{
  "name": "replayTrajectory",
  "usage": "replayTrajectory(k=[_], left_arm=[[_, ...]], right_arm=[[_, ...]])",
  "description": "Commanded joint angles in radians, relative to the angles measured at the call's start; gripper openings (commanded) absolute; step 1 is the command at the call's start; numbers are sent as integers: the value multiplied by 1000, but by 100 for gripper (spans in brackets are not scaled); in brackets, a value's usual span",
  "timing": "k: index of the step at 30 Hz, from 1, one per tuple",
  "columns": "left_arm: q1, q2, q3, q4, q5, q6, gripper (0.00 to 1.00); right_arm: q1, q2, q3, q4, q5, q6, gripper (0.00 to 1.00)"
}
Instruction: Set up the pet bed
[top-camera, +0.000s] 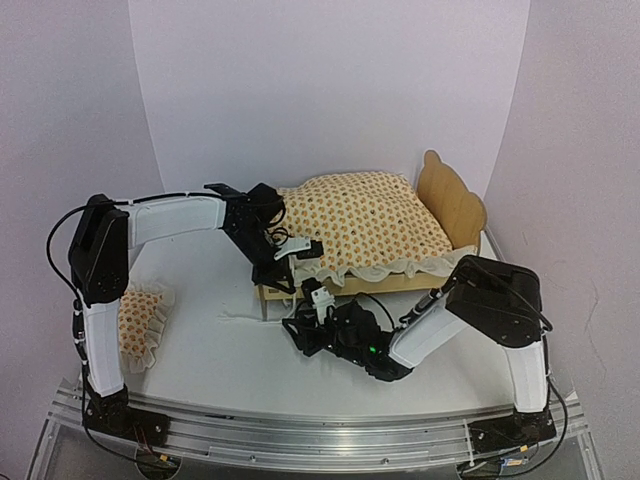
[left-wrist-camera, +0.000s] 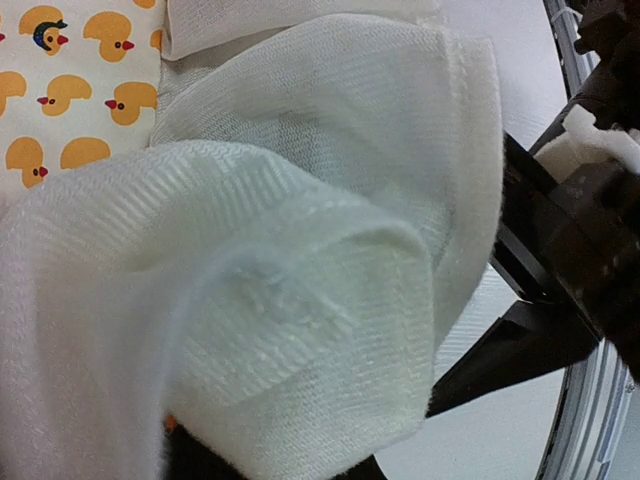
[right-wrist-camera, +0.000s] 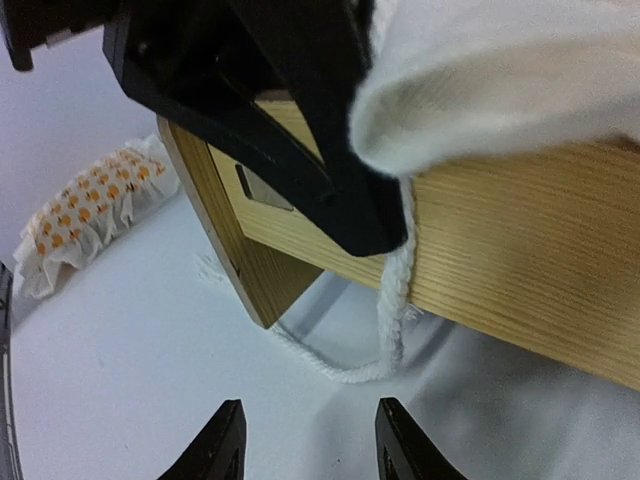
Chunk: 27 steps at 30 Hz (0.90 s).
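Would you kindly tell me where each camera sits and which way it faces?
Top external: above and behind the arms, looking down over the table at the pet bed and cushion; left arm and right arm show.
Left wrist: at the bed's foot, close against the cushion's white ruffle; a dark finger shows.
Right wrist: low, facing the bed's wooden corner; own fingertips below.
Shared: top external and right wrist both show the pillow.

Cushion seemingly inside pet bed; pillow left.
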<state>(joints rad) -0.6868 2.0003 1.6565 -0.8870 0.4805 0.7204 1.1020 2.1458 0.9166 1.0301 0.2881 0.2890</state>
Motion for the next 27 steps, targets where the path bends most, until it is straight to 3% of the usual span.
replayTrajectory(k=[1,5,13,18,27], left_arm=[[9,-24,87,-43,115,-137,0],[8,-19,92,-44,125,-166,0],[3,-8,105,-26,124,-174,0],[3,-6,118,-31,130,-166,0],[3,-2,132,-36,147,-161,0]], right_arm=[[-16,7,-130,319,98,-26,39],[-14,-19,-105,262,-35,-75,33],[1,25,36,248,-94,-98,25],[-2,112,80,244,18,-57,27],[-24,160,147,190,82,-90,30]])
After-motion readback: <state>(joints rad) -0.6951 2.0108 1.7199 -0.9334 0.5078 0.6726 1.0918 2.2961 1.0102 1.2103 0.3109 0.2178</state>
